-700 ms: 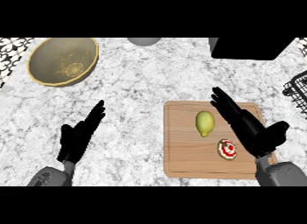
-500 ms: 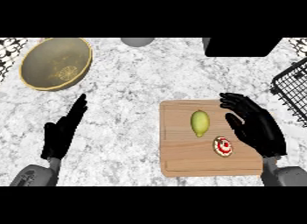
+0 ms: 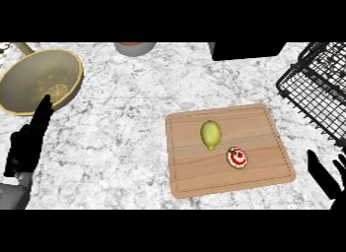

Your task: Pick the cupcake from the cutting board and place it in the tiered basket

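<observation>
The cupcake (image 3: 237, 157), red and white on top, sits on the wooden cutting board (image 3: 262, 123) near its middle right. A yellow-green lemon (image 3: 211, 134) lies just above and left of it. The black wire tiered basket (image 3: 322, 93) stands at the right edge of the head view. My right hand (image 3: 336, 181) is at the lower right corner, off the board's right side, fingers straight and holding nothing. At the far left my left hand (image 3: 27, 142) rests open, fingers pointing up.
A brass-coloured bowl (image 3: 37, 78) sits at the upper left, close above my left hand. A grey round pot (image 3: 135, 47) and a black box (image 3: 246, 49) stand along the counter's back edge. Marble counter (image 3: 124, 142) lies between the bowl and the board.
My right hand has pulled back from over the board to the lower right corner. The view has shifted, so the board sits more central and the basket shows more. The cupcake has not moved on the board.
</observation>
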